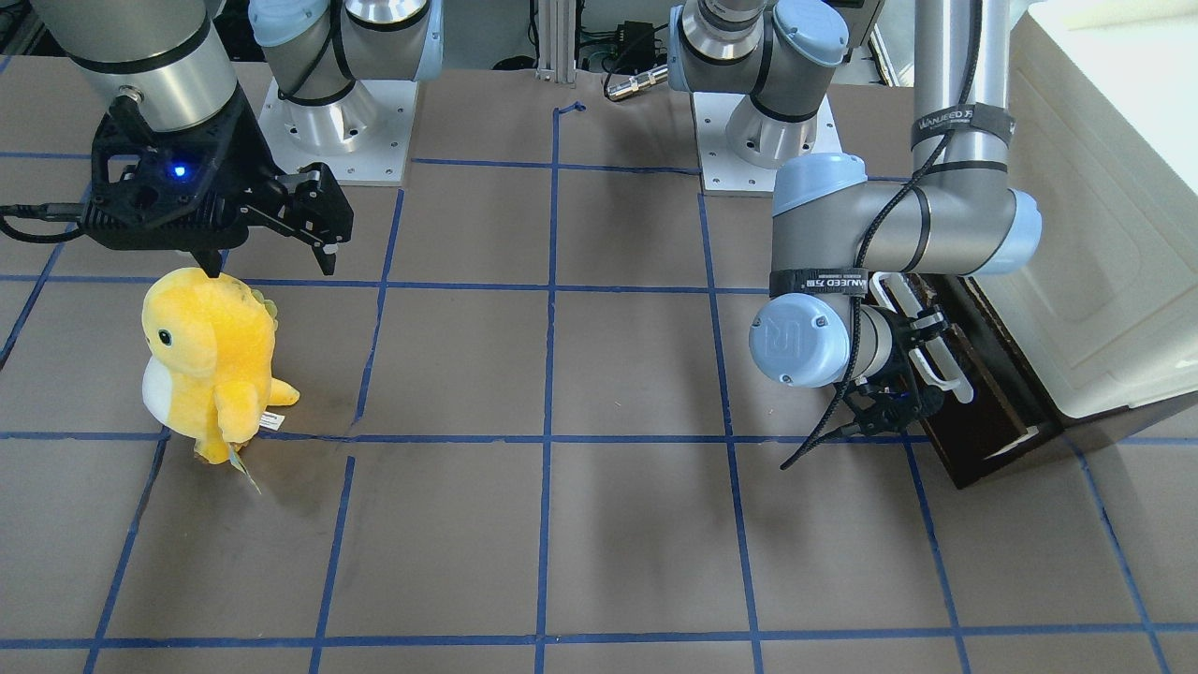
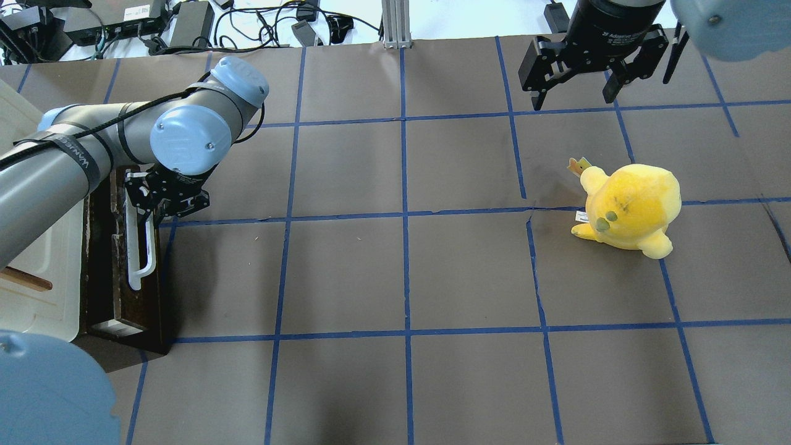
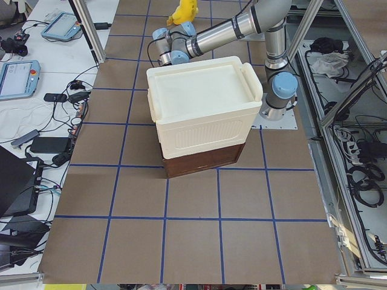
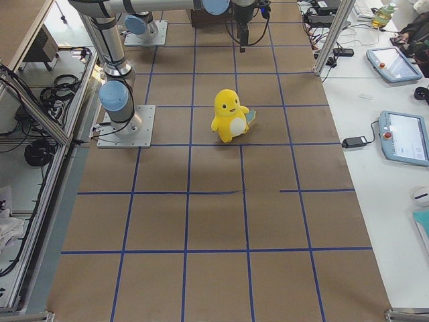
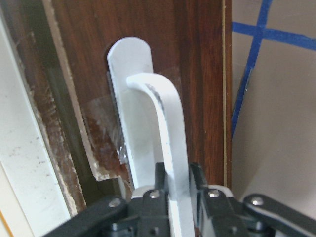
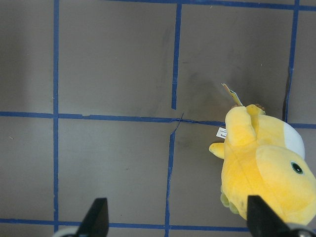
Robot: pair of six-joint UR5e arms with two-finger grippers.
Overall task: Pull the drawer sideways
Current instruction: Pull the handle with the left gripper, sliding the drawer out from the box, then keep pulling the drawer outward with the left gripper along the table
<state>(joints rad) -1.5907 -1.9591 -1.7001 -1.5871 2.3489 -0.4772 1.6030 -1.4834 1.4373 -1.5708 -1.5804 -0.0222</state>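
The dark brown drawer [image 1: 983,412] sits under the cream-white cabinet [image 1: 1095,234] at the table's left end. It also shows in the overhead view [image 2: 123,296] and the exterior left view [image 3: 202,160]. It stands out a little, with a strip of pale inside wood showing. Its long white bar handle [image 5: 168,123] runs along the front [image 2: 139,253]. My left gripper [image 5: 173,197] is shut on that handle near one end [image 1: 913,351]. My right gripper [image 2: 573,99] is open and empty, hovering above the table [image 6: 177,219].
A yellow plush toy [image 2: 630,207] stands on the brown table beside and below my right gripper [image 1: 271,267]; it also shows in the right wrist view [image 6: 266,173]. Blue tape lines grid the table. The cabinet's top carries a small wooden handle [image 2: 25,279].
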